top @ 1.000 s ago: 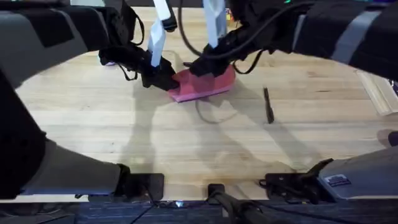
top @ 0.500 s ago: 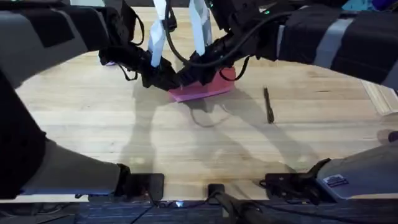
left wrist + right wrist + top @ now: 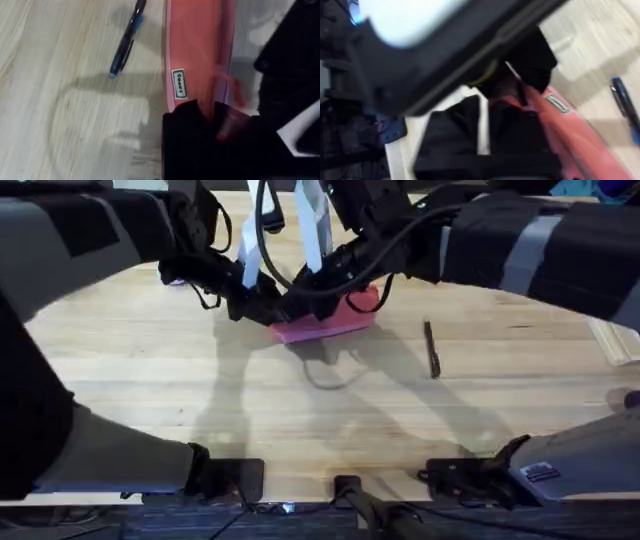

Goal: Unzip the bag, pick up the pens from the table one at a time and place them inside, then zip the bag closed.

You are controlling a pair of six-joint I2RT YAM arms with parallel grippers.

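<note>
Pink soft fabric pouch (image 3: 325, 320) lies on the light wooden plank desk (image 3: 300, 420), toward the far edge, near the middle of its width. My left pincer (image 3: 262, 308) sits at the pouch's left end, black fingers (image 3: 187, 117) pinching the fabric edge there; the left wrist view shows the pink cloth pressed between them, a small white label (image 3: 179, 83) just beyond on the pouch's side. My right pincer (image 3: 300, 298) reaches across and meets the pouch's top close beside the left one; whether it is spread or pressed together, I cannot tell. One slim dark pen (image 3: 431, 348) lies alone on the desk, well to the right of the pouch, pointing roughly toward the near edge.
</note>
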